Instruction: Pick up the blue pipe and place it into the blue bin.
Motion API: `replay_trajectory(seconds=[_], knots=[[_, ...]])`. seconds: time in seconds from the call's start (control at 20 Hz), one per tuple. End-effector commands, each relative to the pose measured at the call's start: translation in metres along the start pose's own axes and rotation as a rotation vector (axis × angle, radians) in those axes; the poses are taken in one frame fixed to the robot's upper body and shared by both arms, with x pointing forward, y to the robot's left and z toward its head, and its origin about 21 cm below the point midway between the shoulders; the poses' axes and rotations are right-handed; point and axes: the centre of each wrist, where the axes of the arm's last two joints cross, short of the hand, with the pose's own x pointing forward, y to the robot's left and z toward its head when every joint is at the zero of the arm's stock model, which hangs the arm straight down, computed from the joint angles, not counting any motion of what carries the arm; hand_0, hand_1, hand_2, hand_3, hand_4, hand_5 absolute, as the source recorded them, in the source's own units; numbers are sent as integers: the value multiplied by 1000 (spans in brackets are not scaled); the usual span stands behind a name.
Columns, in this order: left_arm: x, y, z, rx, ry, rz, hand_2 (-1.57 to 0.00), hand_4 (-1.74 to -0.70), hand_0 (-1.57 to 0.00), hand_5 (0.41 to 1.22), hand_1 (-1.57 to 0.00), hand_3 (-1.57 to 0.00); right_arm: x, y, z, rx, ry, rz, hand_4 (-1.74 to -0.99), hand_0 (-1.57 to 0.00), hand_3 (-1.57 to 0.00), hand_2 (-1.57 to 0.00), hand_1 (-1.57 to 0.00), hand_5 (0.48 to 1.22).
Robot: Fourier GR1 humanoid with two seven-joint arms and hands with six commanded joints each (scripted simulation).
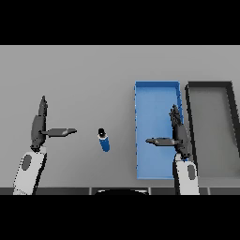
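Head view. Item count: one blue pipe (pixel 104 140), one blue bin (pixel 157 130), one dark grey bin (pixel 213 129), two hands.

The blue pipe lies on the grey table (pixel 84 79) at lower centre of the frame, its dark-capped end toward the top and its body angled slightly to the lower right. It touches neither hand nor either bin. The blue bin stands right of centre, long side running from mid-frame to the lower edge; nothing lies in the visible part of its floor. The dark grey bin stands just beside it at the far right.

No object lies between the pipe and the blue bin.

The left hand (pixel 38 127) sits at the left of the frame, fingers straight and released, pointing to the top, thumb extended toward the pipe but apart from it. The right hand (pixel 177 136) overlaps the blue bin's right wall, fingers straight and released, thumb extended left over the bin floor. Neither hand grasps anything.
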Motion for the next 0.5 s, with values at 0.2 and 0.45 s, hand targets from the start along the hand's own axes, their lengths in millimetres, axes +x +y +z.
replay_trajectory(seconds=[0.2, 0.45], knots=[[-1, 2, 2, 1, -10, -1, 1, -966, 1, 593, 1, 1, 0, 1, 3, 1, -3, -1, -1205, 1, 1, 1, 1, 629], [-15, 40, 18, -256, -70, -162, 1, -959, 1, 590, 1, 1, 11, -15, 28, 87, -148, 286, -1197, 1, 1, 1, 1, 626]])
